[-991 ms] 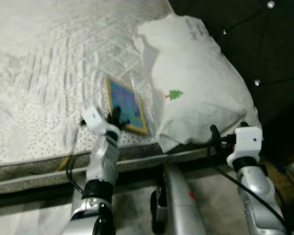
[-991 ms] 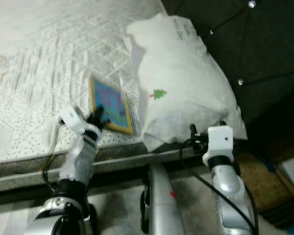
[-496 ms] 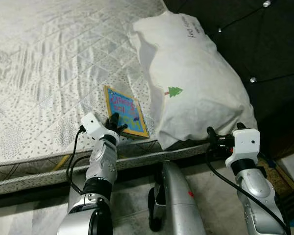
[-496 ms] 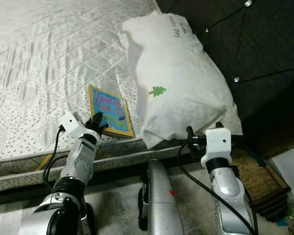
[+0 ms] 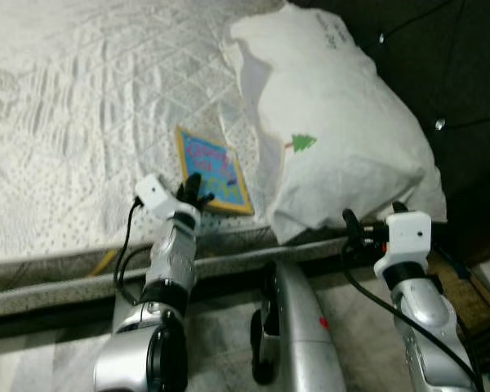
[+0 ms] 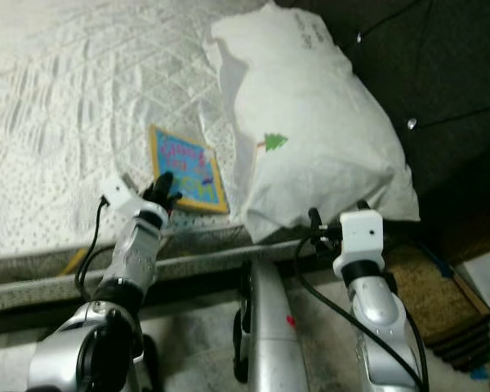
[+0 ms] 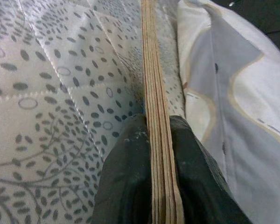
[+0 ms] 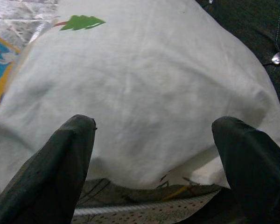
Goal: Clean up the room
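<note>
Blue-and-yellow book [image 5: 212, 170] is held tilted over the quilted mattress [image 5: 82, 122] near its front edge, just beside the white pillow [image 5: 335, 139]. Your left gripper [image 7: 158, 140] stays clamped on the book's near edge, no further lift since half a second ago. Right gripper [image 8: 154, 154] hangs spread wide, facing the pillow. Pickup already done, I'd say.

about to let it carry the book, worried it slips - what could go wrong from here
The left gripper pinches the book only at its near edge, so the thin book could pivot or slip out when carried.
The book is held right beside the pillow; carrying may snag or drag it.
The right gripper hangs open at the pillow's near side and might nudge it off the mattress.
</note>
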Robot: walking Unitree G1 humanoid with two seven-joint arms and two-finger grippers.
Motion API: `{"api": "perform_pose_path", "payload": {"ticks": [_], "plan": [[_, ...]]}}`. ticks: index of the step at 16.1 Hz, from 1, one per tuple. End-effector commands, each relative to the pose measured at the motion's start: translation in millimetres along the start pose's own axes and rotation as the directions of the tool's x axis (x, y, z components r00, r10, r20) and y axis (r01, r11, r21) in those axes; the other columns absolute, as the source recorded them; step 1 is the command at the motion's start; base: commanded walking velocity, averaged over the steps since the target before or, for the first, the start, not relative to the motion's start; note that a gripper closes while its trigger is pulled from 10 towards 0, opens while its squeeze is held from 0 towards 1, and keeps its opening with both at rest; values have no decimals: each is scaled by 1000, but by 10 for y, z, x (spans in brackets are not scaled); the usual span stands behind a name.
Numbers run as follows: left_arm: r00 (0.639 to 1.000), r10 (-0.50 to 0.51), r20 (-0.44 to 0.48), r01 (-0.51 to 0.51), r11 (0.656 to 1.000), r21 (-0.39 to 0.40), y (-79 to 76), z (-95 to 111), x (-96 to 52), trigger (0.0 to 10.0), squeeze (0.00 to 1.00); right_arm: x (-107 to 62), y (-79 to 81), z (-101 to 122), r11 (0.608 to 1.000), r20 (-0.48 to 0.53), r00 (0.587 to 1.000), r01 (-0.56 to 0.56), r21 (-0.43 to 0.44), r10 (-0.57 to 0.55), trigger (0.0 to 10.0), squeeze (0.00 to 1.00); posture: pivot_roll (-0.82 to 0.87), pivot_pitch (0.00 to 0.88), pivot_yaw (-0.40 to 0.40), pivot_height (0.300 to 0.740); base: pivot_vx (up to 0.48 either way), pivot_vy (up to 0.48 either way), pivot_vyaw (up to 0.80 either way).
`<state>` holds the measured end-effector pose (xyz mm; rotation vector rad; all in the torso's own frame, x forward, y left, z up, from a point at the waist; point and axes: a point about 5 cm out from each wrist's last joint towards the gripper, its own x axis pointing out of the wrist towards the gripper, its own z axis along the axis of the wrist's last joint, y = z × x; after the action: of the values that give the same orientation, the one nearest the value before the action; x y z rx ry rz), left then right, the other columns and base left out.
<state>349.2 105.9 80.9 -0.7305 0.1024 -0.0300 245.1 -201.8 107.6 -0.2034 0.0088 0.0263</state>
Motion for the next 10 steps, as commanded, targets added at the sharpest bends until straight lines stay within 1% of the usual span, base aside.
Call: {"api": "perform_pose_path", "payload": {"ticks": [1, 3, 6, 8, 10], "plan": [[997, -22, -78, 20, 999, -30, -84, -194, -23, 10000, 0, -7, 1, 26, 1000, 13, 1000, -10, -9, 10, 10000, 0, -182, 177, -107, 501, 0, 0, 0], [994, -44, -102, 41, 999, -35, -128, -224, 1, 10000, 0, -4, 4, 45, 1000, 21, 1000, -13, -14, 13, 10000, 0, -189, 175, -106, 501, 0, 0, 0], [991, -58, -118, 53, 998, -44, -148, -231, 19, 10000, 0, -32, 9, 38, 999, 20, 999, -34, -3, 34, 10000, 0, -192, 176, -104, 501, 0, 0, 0], [993, -73, -91, 68, 996, -55, -153, -207, 25, 10000, 0, -40, 49, 48, 998, 26, 998, -63, -7, 63, 10000, 0, -194, 176, -103, 501, 0, 0, 0], [995, -67, -79, 61, 995, -78, -130, -194, 25, 10000, 0, -38, 60, 54, 998, 29, 997, -68, -6, 68, 10000, 0, -196, 175, -104, 501, 0, 0, 0]]}}
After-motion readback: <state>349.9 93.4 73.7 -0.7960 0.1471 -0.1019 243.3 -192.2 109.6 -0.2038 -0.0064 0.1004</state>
